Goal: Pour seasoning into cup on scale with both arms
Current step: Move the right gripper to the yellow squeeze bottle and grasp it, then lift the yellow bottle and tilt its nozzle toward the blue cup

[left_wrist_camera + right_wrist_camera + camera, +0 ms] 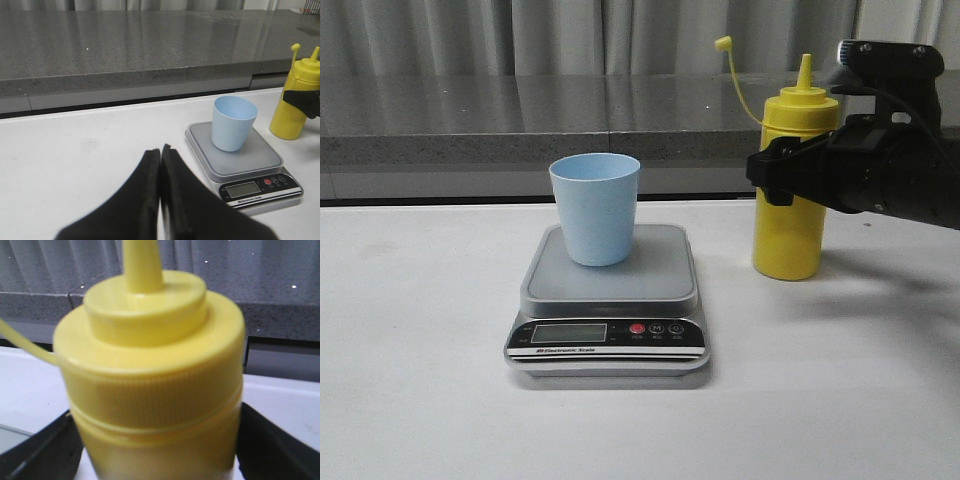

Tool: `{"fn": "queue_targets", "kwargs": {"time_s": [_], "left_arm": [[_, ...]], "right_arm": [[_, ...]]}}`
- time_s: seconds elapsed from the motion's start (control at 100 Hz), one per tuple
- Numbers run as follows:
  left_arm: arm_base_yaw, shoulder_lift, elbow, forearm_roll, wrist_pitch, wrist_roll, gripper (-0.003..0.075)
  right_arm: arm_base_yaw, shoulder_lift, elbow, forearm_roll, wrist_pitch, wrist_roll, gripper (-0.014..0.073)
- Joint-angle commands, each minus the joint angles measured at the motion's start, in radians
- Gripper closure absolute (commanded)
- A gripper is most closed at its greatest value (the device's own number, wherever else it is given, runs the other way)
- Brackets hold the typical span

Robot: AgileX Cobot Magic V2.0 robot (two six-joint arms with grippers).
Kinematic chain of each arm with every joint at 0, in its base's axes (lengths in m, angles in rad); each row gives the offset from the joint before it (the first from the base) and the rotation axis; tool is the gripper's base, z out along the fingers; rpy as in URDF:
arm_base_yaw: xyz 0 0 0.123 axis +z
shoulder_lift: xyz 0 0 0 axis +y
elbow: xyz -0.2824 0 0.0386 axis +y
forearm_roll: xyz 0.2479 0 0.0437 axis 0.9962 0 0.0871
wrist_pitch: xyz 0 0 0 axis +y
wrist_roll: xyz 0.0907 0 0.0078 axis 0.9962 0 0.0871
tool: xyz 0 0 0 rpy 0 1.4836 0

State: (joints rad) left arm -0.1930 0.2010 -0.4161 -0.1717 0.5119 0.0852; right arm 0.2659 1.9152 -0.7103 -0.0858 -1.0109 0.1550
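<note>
Indoors, a white table (410, 400) is backed by a grey ledge (470, 120); the right gripper (782, 178) is clamped around the yellow bottle (790, 230), and only the left wrist view shows the left gripper (160, 155) pressed together.

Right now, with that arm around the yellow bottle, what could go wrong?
1. The right gripper has its fingers on both sides of the yellow bottle, high near the lid; lifted from there, the bottle might tilt or slip.
2. The cap hangs open on its tether, so seasoning could spill early.
3. The cup stands free on the scale; a bump from the nozzle could topple it.
</note>
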Motion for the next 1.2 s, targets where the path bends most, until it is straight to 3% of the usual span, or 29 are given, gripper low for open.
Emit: {"fn": "queue_targets", "kwargs": {"time_s": [0.0, 0.29, 0.57, 0.69, 0.98, 1.19], "left_arm": [[0.001, 0.010, -0.024, -0.011, -0.072, -0.009, 0.0741], [0.001, 0.010, -0.024, -0.011, -0.072, -0.009, 0.0741], [0.001, 0.010, -0.024, -0.011, -0.072, -0.009, 0.0741], [0.001, 0.010, -0.024, -0.011, -0.072, -0.009, 0.0741], [0.001, 0.010, -0.024, -0.011, -0.072, -0.009, 0.0741], [0.001, 0.010, -0.024, -0.011, -0.072, -0.009, 0.0741]], "right_arm": [[0.002, -0.026, -0.042, 0.002, -0.073, 0.002, 0.0004], [0.002, -0.008, -0.077, 0.003, -0.063, 0.002, 0.0036], [0.002, -0.009, -0.077, 0.003, -0.027, 0.002, 0.0526], [0.002, -0.015, -0.077, 0.003, -0.025, 0.002, 0.0669], [0.002, -0.139, -0.085, -0.128, 0.168, -0.052, 0.0655], [0.002, -0.246, -0.156, -0.468, 0.360, -0.057, 0.0655]]}}
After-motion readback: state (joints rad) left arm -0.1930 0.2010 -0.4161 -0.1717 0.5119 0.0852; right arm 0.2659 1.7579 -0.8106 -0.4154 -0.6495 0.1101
